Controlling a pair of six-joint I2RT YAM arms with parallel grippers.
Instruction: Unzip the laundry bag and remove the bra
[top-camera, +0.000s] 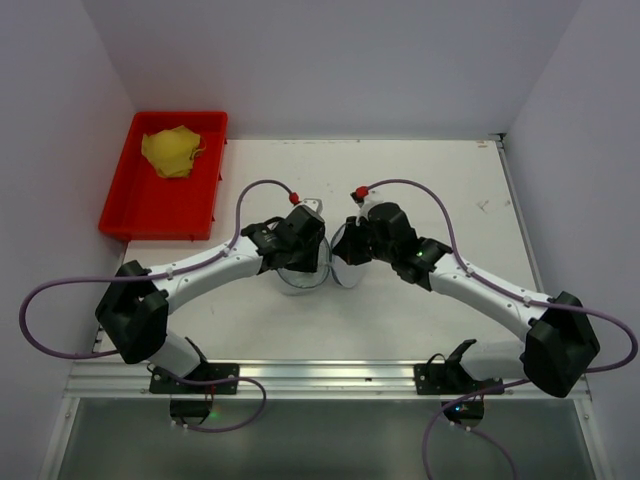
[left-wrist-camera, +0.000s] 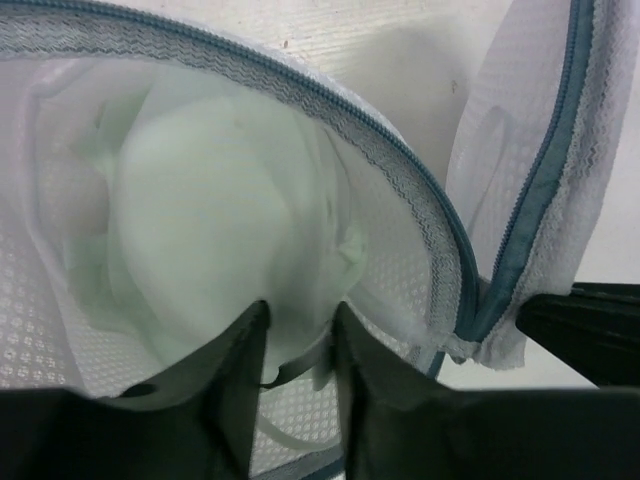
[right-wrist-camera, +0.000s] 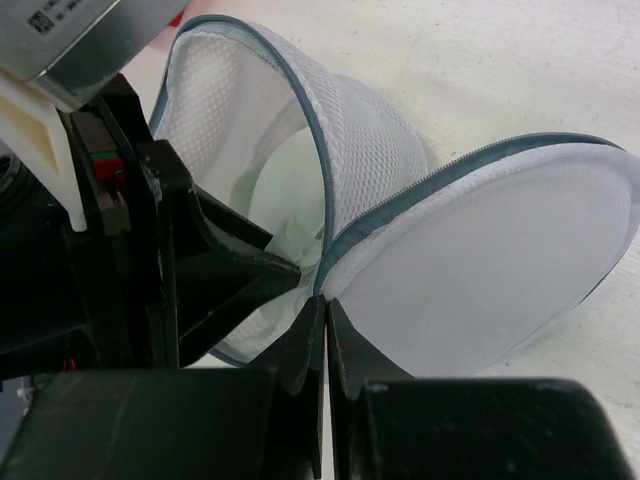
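Observation:
The laundry bag (right-wrist-camera: 372, 140) lies on its side mid-table, unzipped, its round lid (right-wrist-camera: 500, 270) folded open to the right. Inside it shows the pale greenish-white bra (left-wrist-camera: 215, 215). My left gripper (left-wrist-camera: 298, 322) reaches into the bag's mouth (top-camera: 298, 280), and its fingers are closing around the lower edge of a bra cup, with a strap hanging between them. My right gripper (right-wrist-camera: 326, 302) is shut on the bag's mesh seam where the lid joins the body (top-camera: 347, 268). The left gripper's dark fingers (right-wrist-camera: 235, 268) also show in the right wrist view, inside the bag's opening.
A red tray (top-camera: 150, 218) stands at the back left with a yellow cloth (top-camera: 172, 152) in it. White walls close in the table on the left, right and back. Both arms meet at the table's middle, their cables arching above.

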